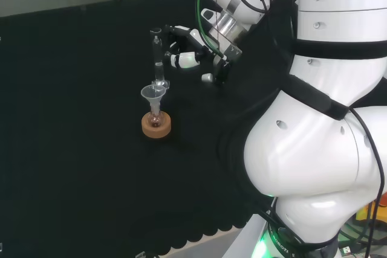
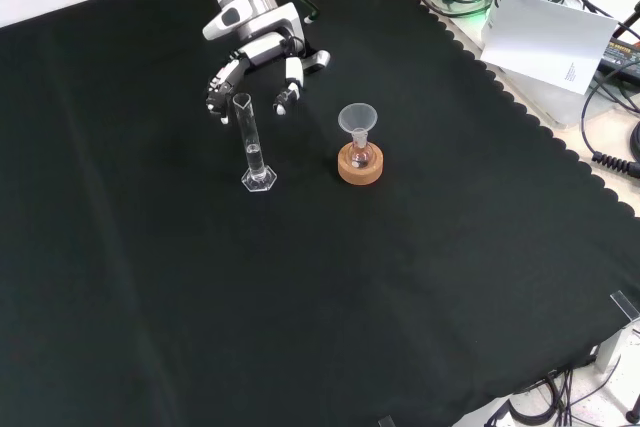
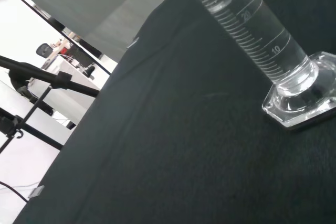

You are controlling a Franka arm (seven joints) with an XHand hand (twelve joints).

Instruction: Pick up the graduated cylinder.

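Note:
The graduated cylinder (image 1: 158,58) is a tall clear glass tube on a hexagonal foot, standing upright on the black cloth. In the front view the cylinder (image 2: 252,147) stands just in front of the hand (image 2: 255,67), whose fingers hang relaxed and spread behind its top. In the head view the hand (image 1: 184,49) is to the right of the cylinder's upper part, fingers reaching toward it; I cannot tell whether they touch. The wrist view shows the cylinder (image 3: 252,30) close up, with its scale marks and a liquid line.
A small flask with a clear funnel (image 2: 358,119) sits in a cork ring (image 2: 360,169) to the right of the cylinder in the front view. The same cork ring (image 1: 156,126) lies nearer than the cylinder in the head view. Paper (image 2: 548,39) and cables lie beyond the cloth's scalloped edge.

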